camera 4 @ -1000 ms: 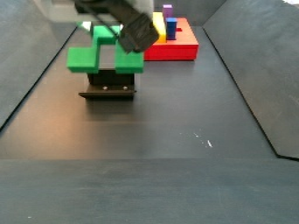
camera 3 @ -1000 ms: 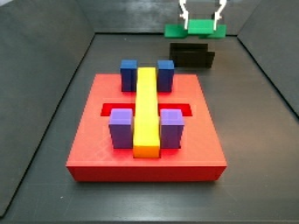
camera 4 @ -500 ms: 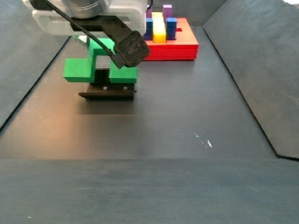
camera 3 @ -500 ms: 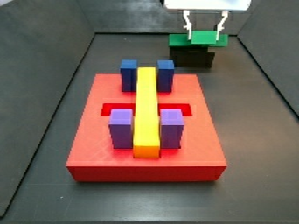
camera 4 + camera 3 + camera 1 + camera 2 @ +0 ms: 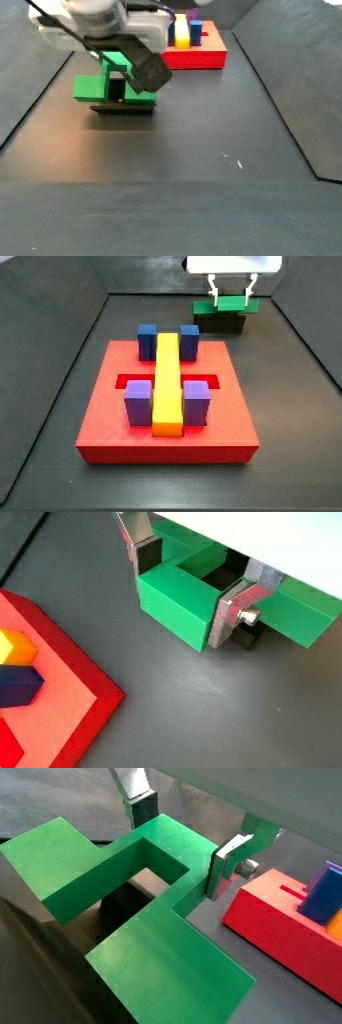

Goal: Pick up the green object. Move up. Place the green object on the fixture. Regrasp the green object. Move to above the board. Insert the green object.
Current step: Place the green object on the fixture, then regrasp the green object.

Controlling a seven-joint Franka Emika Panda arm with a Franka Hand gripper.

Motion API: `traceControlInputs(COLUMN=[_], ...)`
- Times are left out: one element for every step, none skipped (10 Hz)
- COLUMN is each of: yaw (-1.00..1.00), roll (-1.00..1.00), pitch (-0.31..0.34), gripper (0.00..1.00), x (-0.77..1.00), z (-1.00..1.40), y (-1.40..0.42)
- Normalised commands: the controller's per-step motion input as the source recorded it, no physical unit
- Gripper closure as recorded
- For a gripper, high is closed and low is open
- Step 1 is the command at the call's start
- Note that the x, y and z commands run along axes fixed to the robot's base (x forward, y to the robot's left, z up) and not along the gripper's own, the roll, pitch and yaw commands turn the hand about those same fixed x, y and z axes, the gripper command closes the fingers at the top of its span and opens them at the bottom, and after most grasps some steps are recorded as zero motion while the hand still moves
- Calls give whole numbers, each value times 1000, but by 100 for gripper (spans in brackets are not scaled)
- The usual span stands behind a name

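The green object [image 5: 230,304] sits on the black fixture [image 5: 221,324] at the far end of the floor, beyond the red board [image 5: 120,428]. My gripper [image 5: 231,293] comes down over it from above. In both wrist views the silver fingers press the sides of the green object's [image 5: 174,604] middle bar, so the gripper [image 5: 185,590] is shut on it. The stepped arms [image 5: 74,858] spread out past the gripper [image 5: 185,840]. In a side view the green object [image 5: 91,87] rests on the fixture [image 5: 123,106] under the gripper [image 5: 130,68].
The board [image 5: 203,58] carries a long yellow bar [image 5: 167,376], blue blocks [image 5: 148,341] and purple blocks [image 5: 138,404]. Its corner shows in both wrist views [image 5: 60,707] [image 5: 274,933]. Grey walls [image 5: 60,346] enclose the dark floor on both sides.
The gripper has come down with the green object, from well above the fixture to resting on it. The board has not moved.
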Motion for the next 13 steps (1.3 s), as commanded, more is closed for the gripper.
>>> traceControlInputs(yaw=[0, 0, -17, -66, -80, -69, -60, 0, 0, 0, 0, -20, 0], roll=[-217, 0, 43, 54, 97, 97, 103, 109, 0, 0, 0, -43, -46], pitch=[-86, 0, 0, 0, 0, 0, 0, 0, 0, 0, 23, 31, 83], gripper=[100, 100, 100, 100, 100, 100, 100, 100, 100, 0, 0, 0, 0], x=[120, 83, 0, 0, 0, 0, 0, 0, 0, 0, 183, 269, 317], z=[-140, -17, -63, -51, -51, -51, -63, -6, 0, 0, 37, 234, 431], y=[143, 69, 49, 29, 23, 11, 6, 0, 0, 0, 477, 694, 614])
